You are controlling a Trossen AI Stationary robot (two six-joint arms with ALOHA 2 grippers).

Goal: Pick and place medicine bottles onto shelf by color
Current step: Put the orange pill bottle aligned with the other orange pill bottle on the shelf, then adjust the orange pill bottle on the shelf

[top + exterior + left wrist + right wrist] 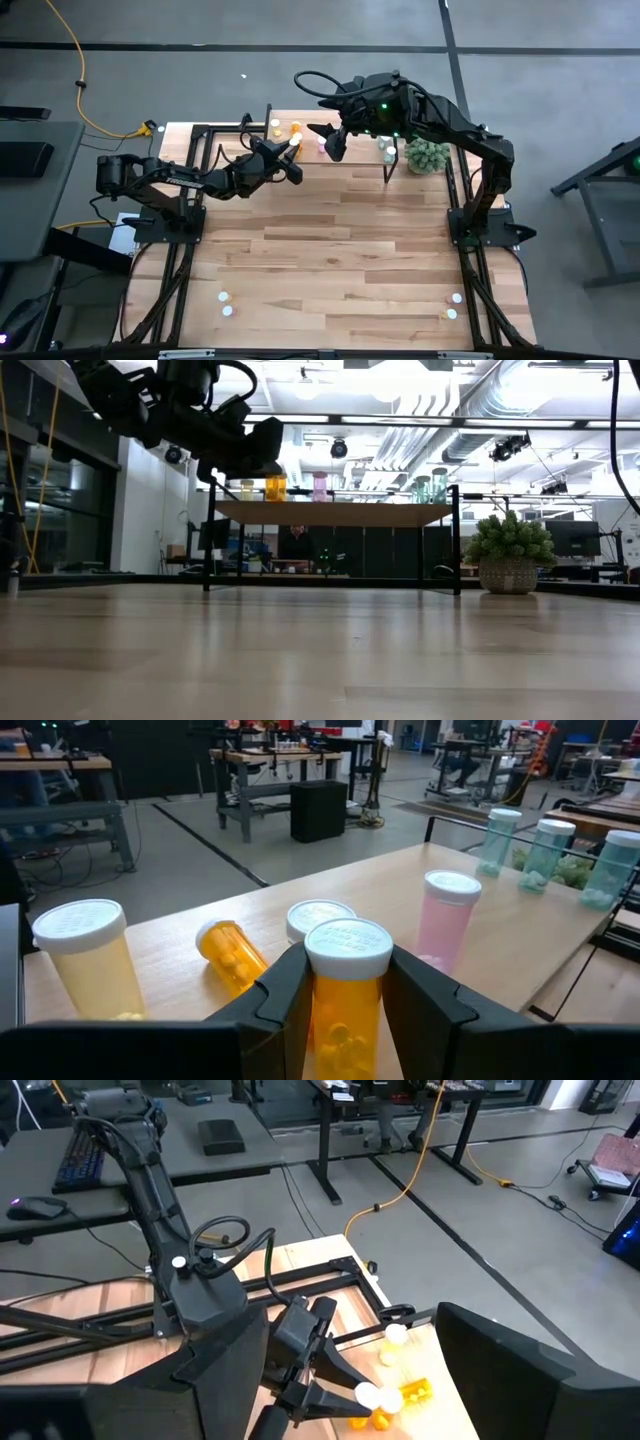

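Observation:
The shelf stands at the table's far side; it also shows in the low view. On its top stand a yellow bottle, a pink bottle and three teal bottles. One orange bottle lies on its side there, and another white-capped bottle stands behind the held one. My left gripper is over the shelf's left part, shut on an orange bottle. My right gripper hovers open and empty above the shelf's middle, close to the left gripper. My left gripper pinches the orange bottle's body just under its white cap between its two fingers. The fingers come from the table's left side, slanting over the shelf. The bottle stands upright in the hold, its cap above the fingers. Its bottom is out of the frame.
A fuzzy green plant in a pot stands right of the shelf. Small white-capped bottles stand near the table's front edge, two at the left and two at the right. The two grippers are close together over the shelf.

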